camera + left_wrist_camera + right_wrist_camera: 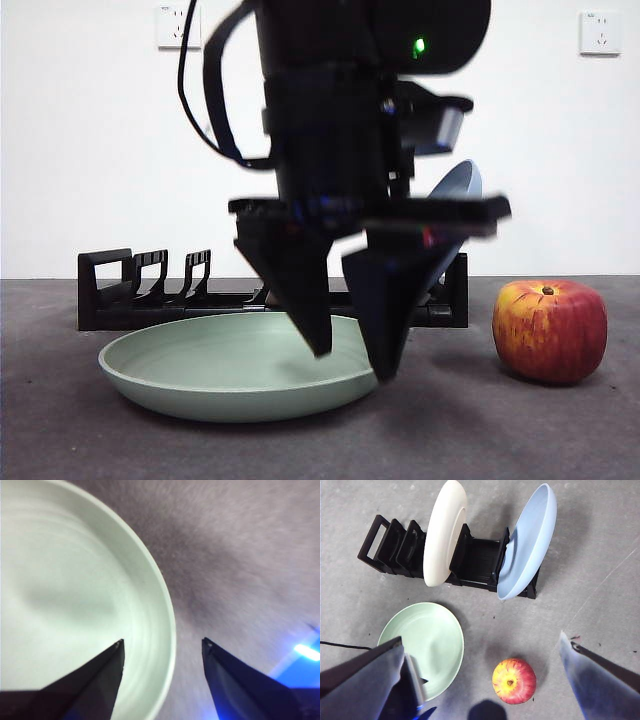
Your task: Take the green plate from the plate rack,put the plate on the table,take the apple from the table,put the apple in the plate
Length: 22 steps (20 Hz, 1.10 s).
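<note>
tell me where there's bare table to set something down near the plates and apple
Bare dark grey table lies beyond the red apple, away from the pale green plate, and before the black rack's handle end. Crowded: the plate's rim, where the left gripper hangs open. The right gripper hovers open above.

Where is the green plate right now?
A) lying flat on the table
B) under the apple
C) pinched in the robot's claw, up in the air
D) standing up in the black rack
A: the green plate lies flat on the table in front of the plate rack, the left claw is open just above its rim, and the apple sits apart on the table.
</note>
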### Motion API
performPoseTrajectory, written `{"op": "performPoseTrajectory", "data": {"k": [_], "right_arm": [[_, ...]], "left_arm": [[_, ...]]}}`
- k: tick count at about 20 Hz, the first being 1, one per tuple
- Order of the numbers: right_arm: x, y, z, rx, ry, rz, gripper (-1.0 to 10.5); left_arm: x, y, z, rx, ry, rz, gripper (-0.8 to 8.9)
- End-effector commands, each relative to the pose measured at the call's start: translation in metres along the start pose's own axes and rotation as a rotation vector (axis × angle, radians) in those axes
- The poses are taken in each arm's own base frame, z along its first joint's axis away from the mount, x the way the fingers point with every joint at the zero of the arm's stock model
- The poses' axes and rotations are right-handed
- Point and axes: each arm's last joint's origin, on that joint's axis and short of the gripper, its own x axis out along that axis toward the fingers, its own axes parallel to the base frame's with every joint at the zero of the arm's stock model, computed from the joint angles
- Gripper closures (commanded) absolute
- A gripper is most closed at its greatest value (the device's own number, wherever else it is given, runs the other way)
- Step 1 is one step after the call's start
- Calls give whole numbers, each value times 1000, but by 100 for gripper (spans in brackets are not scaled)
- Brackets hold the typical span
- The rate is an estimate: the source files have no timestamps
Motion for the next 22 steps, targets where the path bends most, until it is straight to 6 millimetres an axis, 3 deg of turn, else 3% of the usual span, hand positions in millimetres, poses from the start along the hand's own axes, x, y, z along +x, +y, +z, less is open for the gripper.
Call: {"op": "performPoseTrajectory", "data": {"k": [1, 4, 7, 10, 12, 16, 19, 22], "right_arm": [[0, 0, -1, -7, 15, -3, 257], [0, -2, -11, -12, 122, -57, 257], [-7, -2, -20, -18, 165, -113, 257], [-34, 5, -32, -25, 118, -112, 257], [-56, 11, -48, -17, 58, -111, 257], [-84, 17, -94, 7, -17, -116, 257], [-76, 13, -131, 63, 19, -121, 257], [-45, 1, -156, 97, 116, -153, 257]], "left_arm": [[-50, 3, 1, 15, -125, -43, 550], [-134, 13, -13, 7, -333, -95, 551], [-215, 34, -47, 11, -584, -140, 553], [-267, 55, -95, 10, -749, -157, 554], [-283, 68, -127, -7, -764, -149, 553], [-292, 83, -172, -24, -707, -114, 553], [-294, 88, -189, -48, -684, -75, 553], [-288, 92, -203, -89, -687, -15, 553]]}}
